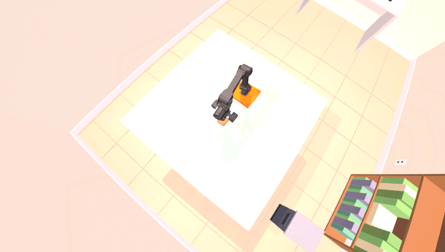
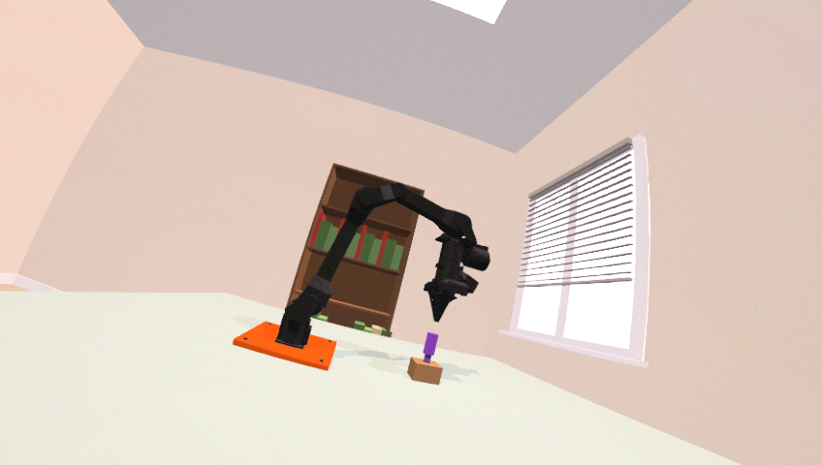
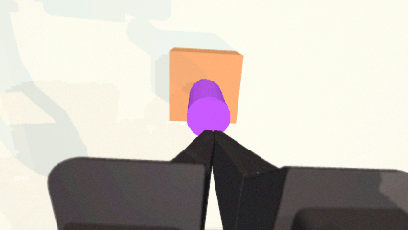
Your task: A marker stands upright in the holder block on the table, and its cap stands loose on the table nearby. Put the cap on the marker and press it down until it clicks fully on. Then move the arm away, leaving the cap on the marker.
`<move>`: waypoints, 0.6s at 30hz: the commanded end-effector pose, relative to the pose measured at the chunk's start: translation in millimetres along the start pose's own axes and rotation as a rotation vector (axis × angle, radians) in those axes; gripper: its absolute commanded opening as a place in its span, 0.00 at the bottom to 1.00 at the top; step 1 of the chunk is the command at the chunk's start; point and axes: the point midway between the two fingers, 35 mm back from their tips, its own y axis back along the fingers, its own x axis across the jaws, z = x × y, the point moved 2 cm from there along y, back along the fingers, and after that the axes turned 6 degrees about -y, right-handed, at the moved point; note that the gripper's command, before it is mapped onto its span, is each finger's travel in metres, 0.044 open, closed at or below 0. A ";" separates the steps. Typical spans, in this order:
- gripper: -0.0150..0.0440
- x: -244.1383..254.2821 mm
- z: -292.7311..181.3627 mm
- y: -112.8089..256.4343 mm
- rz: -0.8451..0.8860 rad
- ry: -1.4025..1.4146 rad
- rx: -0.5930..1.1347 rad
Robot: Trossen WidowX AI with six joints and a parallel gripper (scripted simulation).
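Note:
The purple cap (image 2: pixel 430 344) (image 3: pixel 208 115) sits upright on top of the marker (image 2: pixel 426 357). A short narrower dark part of the marker shows between the cap and the holder block (image 2: pixel 424 371) (image 3: pixel 182 72) (image 1: pixel 222 122). Whether the cap is fully seated cannot be told. My gripper (image 2: pixel 436 320) (image 3: pixel 211 138) is shut with nothing between its fingertips. It points down and hangs a little above the cap, with a small gap in the exterior view. In the top view the arm's wrist hides the cap and marker.
The arm's orange base plate (image 1: pixel 254 95) (image 2: pixel 259 339) stands on the white table (image 1: pixel 187 130) (image 2: pixel 173 391). Beyond the table are a bookshelf (image 1: pixel 431 212) (image 2: pixel 357 282) and a dark machine (image 1: pixel 282 217) on the floor.

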 end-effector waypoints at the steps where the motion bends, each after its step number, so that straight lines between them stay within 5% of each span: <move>1: 0.25 0.0 -0.8 -3.0 0.001 0.010 0.000; 18: 0.25 0.0 -0.8 -27.0 0.001 0.010 0.000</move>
